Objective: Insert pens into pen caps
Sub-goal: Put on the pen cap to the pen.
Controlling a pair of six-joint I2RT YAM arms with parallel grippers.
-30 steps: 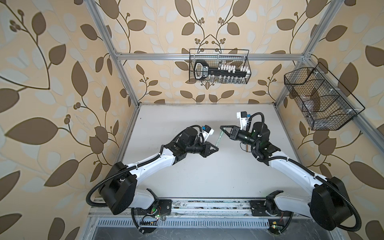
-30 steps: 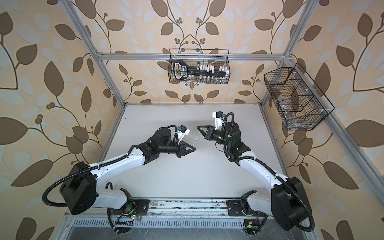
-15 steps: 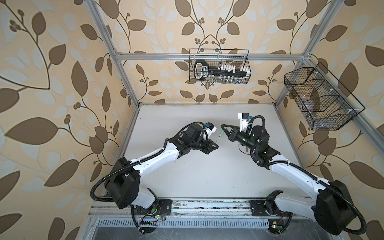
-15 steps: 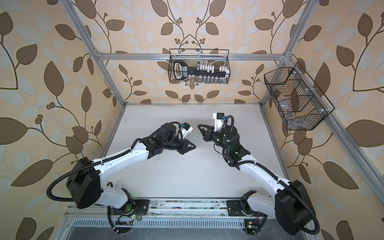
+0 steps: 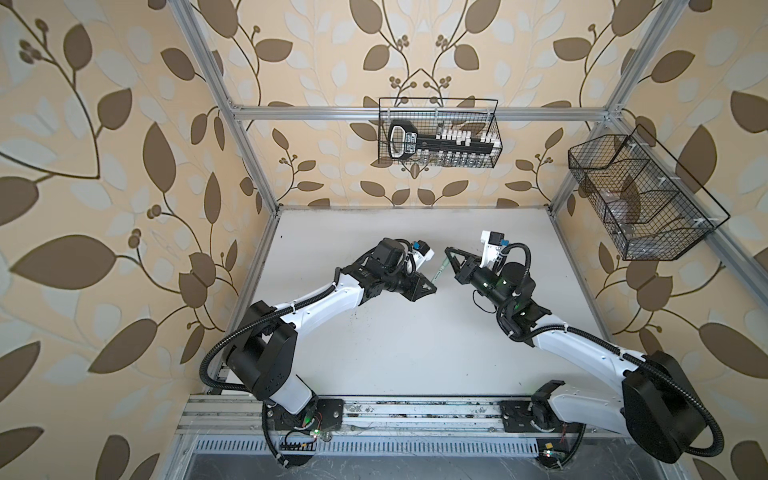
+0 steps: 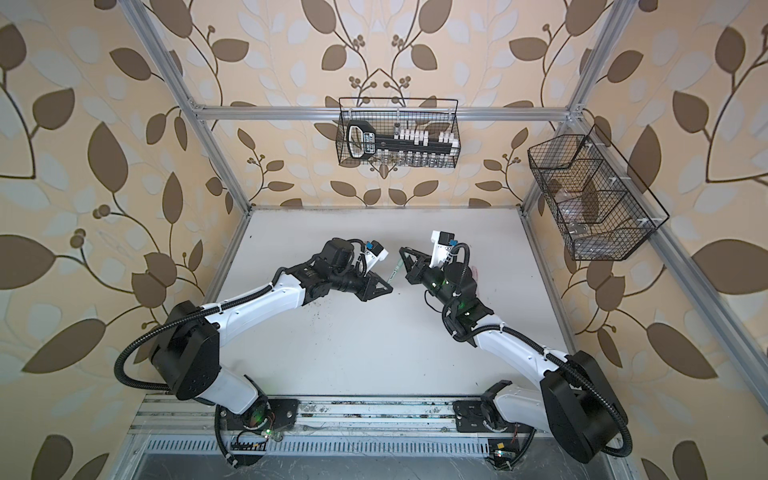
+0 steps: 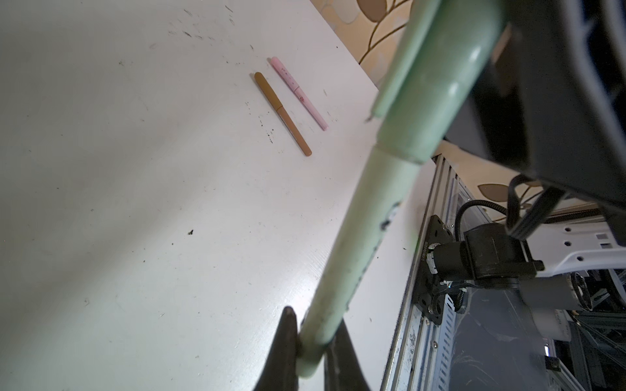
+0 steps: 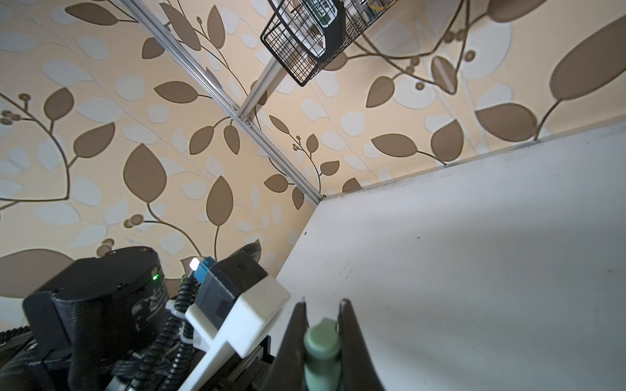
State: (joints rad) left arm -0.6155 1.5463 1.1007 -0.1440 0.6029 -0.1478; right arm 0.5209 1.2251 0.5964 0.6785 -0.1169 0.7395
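Observation:
The pale green pen (image 7: 352,243) spans the gap between my two grippers above the table's middle, and in both top views it shows as a short green stick (image 5: 439,270) (image 6: 395,272). My left gripper (image 7: 313,321) (image 5: 434,288) is shut on the pen's rear end. The other end sits inside the pale green cap (image 7: 437,94) (image 8: 321,345), and my right gripper (image 8: 321,304) (image 5: 448,251) is shut on that cap. A brown pen (image 7: 283,113) and a pink pen (image 7: 298,92) lie side by side on the white table (image 7: 135,169), each wearing its cap.
A wire basket (image 5: 438,137) with a black tool hangs on the back wall, and another wire basket (image 5: 640,199) hangs on the right wall. Aluminium frame posts stand at the table's corners. The arms' mounting rail (image 5: 415,409) runs along the front edge.
My left gripper has drifted slightly toward the back wall, still tip to tip with my right gripper with the green pen between them. The left arm's elbow has swung right.

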